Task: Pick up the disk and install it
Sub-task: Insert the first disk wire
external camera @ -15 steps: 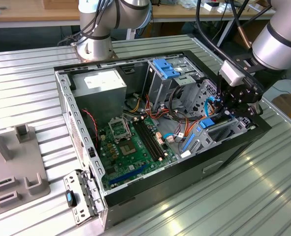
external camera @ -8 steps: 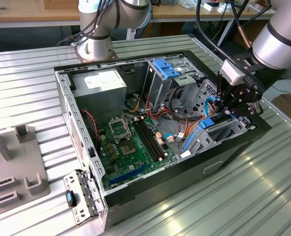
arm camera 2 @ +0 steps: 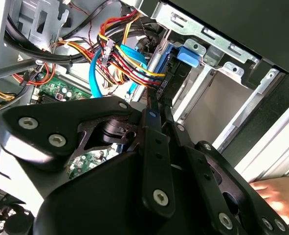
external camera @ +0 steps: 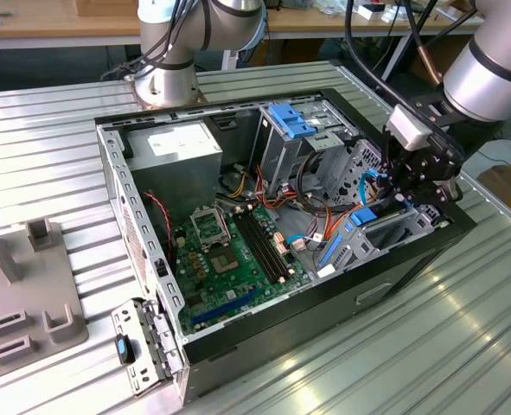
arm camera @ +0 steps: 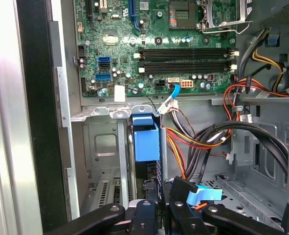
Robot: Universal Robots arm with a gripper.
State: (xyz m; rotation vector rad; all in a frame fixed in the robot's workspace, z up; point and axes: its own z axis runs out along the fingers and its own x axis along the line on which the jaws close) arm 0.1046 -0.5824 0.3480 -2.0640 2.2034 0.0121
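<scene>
The black gripper (external camera: 408,187) pinches the black blue-railed disk (arm camera: 146,142) edge-on, at three o'clock inside the open grey computer case (external camera: 117,181). Risk: orange-and-black cables (arm camera: 203,139) beside it snagging.

One disk (arm camera: 146,139), one computer case (external camera: 143,216), one motherboard (arm camera: 154,44).

No legible text or labels anywhere.

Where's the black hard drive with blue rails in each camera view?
Exterior view: black hard drive with blue rails, under the gripper, toward the exterior view's right.
Second wrist view: beside the coloured cables.
First wrist view: in the grey metal bay.
Shared landmark: green motherboard.
</scene>
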